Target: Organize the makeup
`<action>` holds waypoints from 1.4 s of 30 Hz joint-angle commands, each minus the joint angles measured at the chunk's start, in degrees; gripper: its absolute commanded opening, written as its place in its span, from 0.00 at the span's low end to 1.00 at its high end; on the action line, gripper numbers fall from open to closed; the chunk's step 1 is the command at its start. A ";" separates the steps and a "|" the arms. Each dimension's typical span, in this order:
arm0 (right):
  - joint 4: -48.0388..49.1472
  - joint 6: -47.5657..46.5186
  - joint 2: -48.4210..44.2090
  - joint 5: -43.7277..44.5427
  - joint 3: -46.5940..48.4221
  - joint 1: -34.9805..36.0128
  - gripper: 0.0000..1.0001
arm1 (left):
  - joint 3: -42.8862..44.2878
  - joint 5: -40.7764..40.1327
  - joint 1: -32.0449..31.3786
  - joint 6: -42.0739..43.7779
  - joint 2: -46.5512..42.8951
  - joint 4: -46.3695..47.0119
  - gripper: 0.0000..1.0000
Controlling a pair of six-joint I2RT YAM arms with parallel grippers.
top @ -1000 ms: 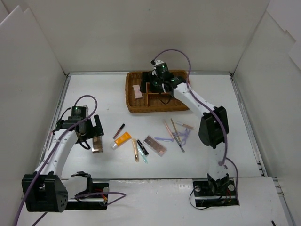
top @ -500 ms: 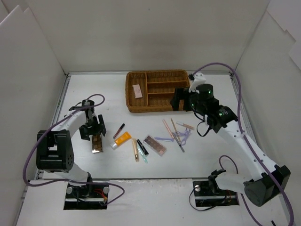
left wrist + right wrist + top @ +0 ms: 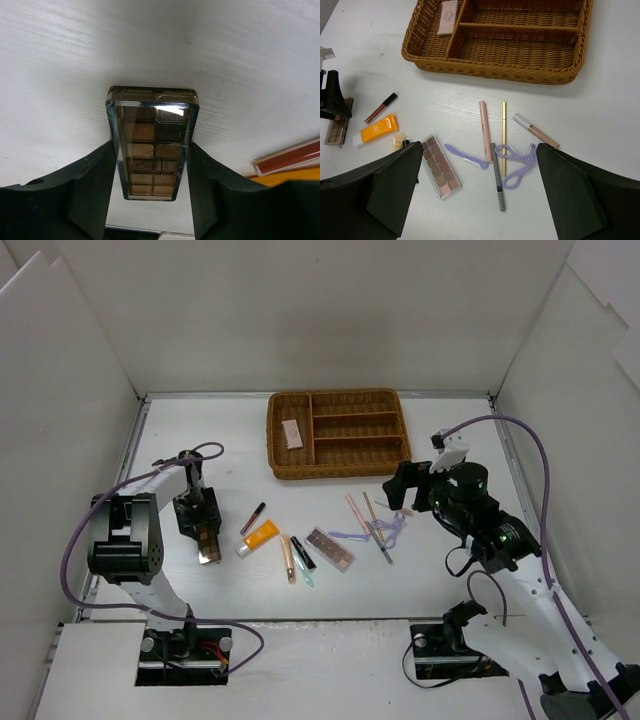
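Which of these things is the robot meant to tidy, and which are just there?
To tidy: brown eyeshadow palette, orange tube, pinkish palette, red lip gloss, pink pencil, gold pencil, lilac scissor-shaped tool, pale pink compact.
Just there: wicker tray (it holds the makeup), purple cable.

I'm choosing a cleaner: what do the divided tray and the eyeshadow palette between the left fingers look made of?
Divided tray: woven wicker or rattan, matte brown; the weave shows on walls and floor. Eyeshadow palette: probably hard plastic, with a clear glossy lid throwing a bright reflection and a shiny, metallic-looking rim, perhaps only a coating.
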 commanded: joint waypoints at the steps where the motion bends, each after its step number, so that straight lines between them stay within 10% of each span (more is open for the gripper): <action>1: 0.86 0.55 -2.57 0.30 -0.70 -0.40 0.95 | 3.99 0.43 -1.71 0.46 -3.13 -0.93 0.00; 8: -3.80 -1.12 -9.26 0.92 -1.93 -0.31 0.95 | 25.86 1.22 -9.53 0.45 -7.01 -6.47 0.00; 20: -7.23 3.10 -10.76 1.27 0.80 -0.58 0.95 | 57.68 14.48 -13.06 1.68 12.75 0.28 0.04; 32: -9.16 5.29 -7.61 2.68 -0.34 -0.49 0.95 | 63.25 17.31 -14.12 0.19 23.14 15.13 0.11; 42: -10.22 4.24 -3.21 1.62 -0.17 -0.31 0.95 | 65.17 16.87 -14.12 -0.25 28.68 15.59 0.48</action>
